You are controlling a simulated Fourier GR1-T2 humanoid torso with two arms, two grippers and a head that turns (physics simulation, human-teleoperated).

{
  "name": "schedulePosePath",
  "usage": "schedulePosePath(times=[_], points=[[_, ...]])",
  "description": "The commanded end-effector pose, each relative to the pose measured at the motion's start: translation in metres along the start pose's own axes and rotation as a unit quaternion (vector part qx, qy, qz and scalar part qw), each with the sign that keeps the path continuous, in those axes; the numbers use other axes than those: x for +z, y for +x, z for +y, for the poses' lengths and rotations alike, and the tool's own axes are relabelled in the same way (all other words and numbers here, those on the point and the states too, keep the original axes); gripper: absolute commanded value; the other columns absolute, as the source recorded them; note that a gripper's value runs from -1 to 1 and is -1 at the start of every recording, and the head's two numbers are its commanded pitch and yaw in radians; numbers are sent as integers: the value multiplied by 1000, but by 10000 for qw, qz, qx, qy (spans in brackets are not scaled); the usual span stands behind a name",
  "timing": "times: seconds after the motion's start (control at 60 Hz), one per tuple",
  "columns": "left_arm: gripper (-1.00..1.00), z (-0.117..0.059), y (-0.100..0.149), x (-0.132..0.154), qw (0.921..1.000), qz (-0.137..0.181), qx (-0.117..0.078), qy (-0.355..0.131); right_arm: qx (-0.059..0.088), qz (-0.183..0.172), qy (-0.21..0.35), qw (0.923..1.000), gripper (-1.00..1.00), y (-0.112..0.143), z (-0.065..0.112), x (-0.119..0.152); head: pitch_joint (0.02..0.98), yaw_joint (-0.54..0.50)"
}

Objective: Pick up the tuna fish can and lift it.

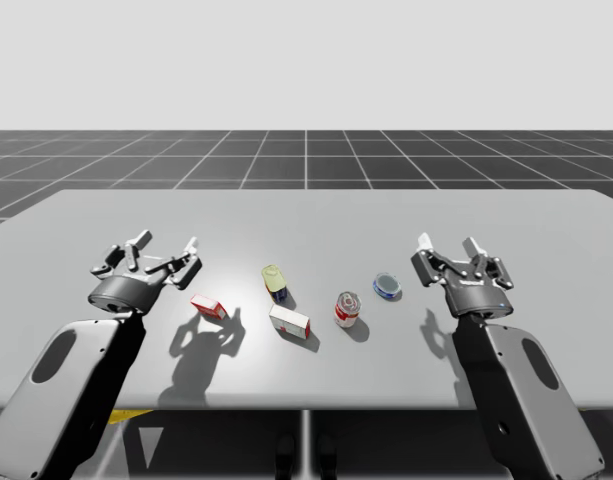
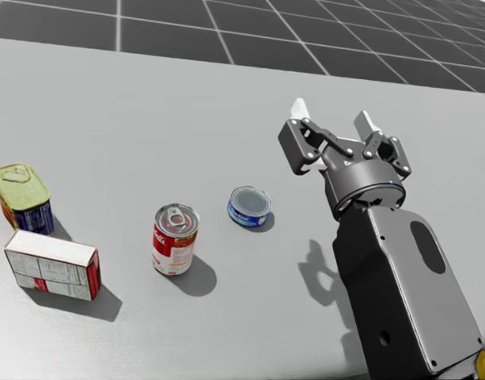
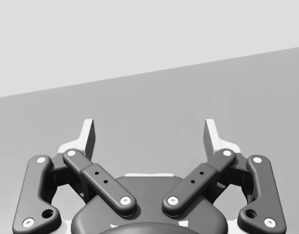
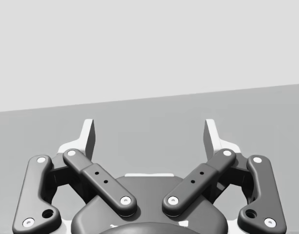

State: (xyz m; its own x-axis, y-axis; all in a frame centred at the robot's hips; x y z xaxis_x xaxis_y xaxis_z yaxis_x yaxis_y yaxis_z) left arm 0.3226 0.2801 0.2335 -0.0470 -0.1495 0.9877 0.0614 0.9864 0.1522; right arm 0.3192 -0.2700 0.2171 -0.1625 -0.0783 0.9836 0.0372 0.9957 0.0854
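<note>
The tuna fish can [image 1: 387, 286] [image 2: 249, 206] is a flat round blue can lying on the grey table [image 1: 306, 215], right of centre. My right gripper [image 1: 449, 246] [image 2: 331, 111] [image 4: 149, 134] hovers open just to the can's right, nothing between its fingers. At the table's left side my left gripper [image 1: 166, 243] [image 3: 149, 134] is open too, far from the can.
Left of the tuna can stands a red-and-white can [image 1: 346, 309] [image 2: 175, 238]. Further left are a white-and-red box [image 1: 289, 322] [image 2: 51, 264], a yellow-lidded blue tin [image 1: 275, 282] [image 2: 22, 197] and a small red box [image 1: 208, 307] near my left gripper.
</note>
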Motion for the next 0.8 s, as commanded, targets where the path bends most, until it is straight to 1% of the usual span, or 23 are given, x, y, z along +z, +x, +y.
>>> schedulePosePath(times=[0.017, 0.033, 0.067, 0.1, 0.167, 0.217, 0.233, 0.267, 0.367, 0.4, 0.433, 0.467, 0.483, 0.5, 0.55, 0.567, 0.583, 0.65, 0.683, 0.733, 0.8], points=[[-1000, -2, -1, -1, 10000, 5, -21, -35, 68, 252, 90, 9996, -1000, -6, 0, -1, 798, -365], [-1000, -2, -1, -1, 10000, 6, -23, -35, 128, 324, 165, 9993, -1000, -6, 0, -1, 804, -371], [-1000, -2, -1, -1, 10000, 6, -27, -35, 196, 367, 203, 9989, -1000, -8, 0, -1, 807, -373], [-1000, -2, -1, -1, 10000, 1, -30, -30, 215, 525, 211, 9982, -1000, -8, 1, 0, 809, -372], [-1000, -3, -1, -1, 10000, 2, -26, -29, 215, 645, 368, 9970, -1000, -6, 5, 4, 807, -365], [-1000, -3, 0, -1, 10000, 4, -22, -37, 291, 702, 587, 9954, -1000, -5, 7, 10, 805, -359], [-1000, -3, 0, 0, 10000, 4, -22, -39, 280, 756, 694, 9943, -1000, -5, 8, 14, 804, -357], [-1000, -3, 0, -1, 10000, 0, -22, -43, 205, 897, 810, 9925, -1000, -5, 9, 19, 803, -354], [-1000, -4, 0, 0, 10000, -1, -18, -48, 242, 1121, 1163, 9866, -1000, -11, 9, 37, 800, -348], [-1000, -4, 0, 0, 10000, 1, -15, -52, 222, 1260, 1335, 9828, -1000, -15, 9, 44, 799, -346], [-1000, -4, 0, 0, 10000, 3, -17, -53, 228, 1321, 1424, 9807, -1000, -17, 10, 47, 798, -346], [-1000, -5, 0, -1, 10000, 6, -24, -56, 333, 1332, 1512, 9789, -1000, -23, 10, 51, 797, -346], [-1000, -5, 0, -1, 10000, 8, -24, -57, 444, 1326, 1546, 9780, -1000, -27, 9, 52, 798, -347], [-1000, -5, -1, -1, 10000, 10, -25, -57, 469, 1328, 1552, 9778, -1000, -29, 9, 53, 798, -348], [-1000, -5, -1, -1, 10000, 17, -27, -56, 441, 1380, 1520, 9777, -1000, -38, 8, 54, 798, -347], [-1000, -5, -1, -1, 10000, 18, -27, -55, 456, 1376, 1509, 9779, -1000, -40, 8, 54, 798, -347], [-1000, -5, -1, -1, 10000, 22, -30, -53, 544, 1330, 1493, 9783, -1000, -46, 7, 53, 798, -346], [-1000, -6, -1, -1, 10000, 27, -36, -51, 536, 1412, 1491, 9772, -1000, -54, 8, 53, 797, -343], [-1000, -6, -1, -1, 10000, 33, -38, -50, 577, 1420, 1486, 9769, -1000, -56, 8, 52, 797, -343], [-1000, -6, -2, -1, 10000, 42, -44, -48, 582, 1492, 1522, 9753, -1000, -62, 9, 51, 798, -343], [-1000, -6, -2, -1, 10000, 43, -43, -50, 655, 1534, 1547, 9738, -1000, -68, 11, 47, 799, -344]])
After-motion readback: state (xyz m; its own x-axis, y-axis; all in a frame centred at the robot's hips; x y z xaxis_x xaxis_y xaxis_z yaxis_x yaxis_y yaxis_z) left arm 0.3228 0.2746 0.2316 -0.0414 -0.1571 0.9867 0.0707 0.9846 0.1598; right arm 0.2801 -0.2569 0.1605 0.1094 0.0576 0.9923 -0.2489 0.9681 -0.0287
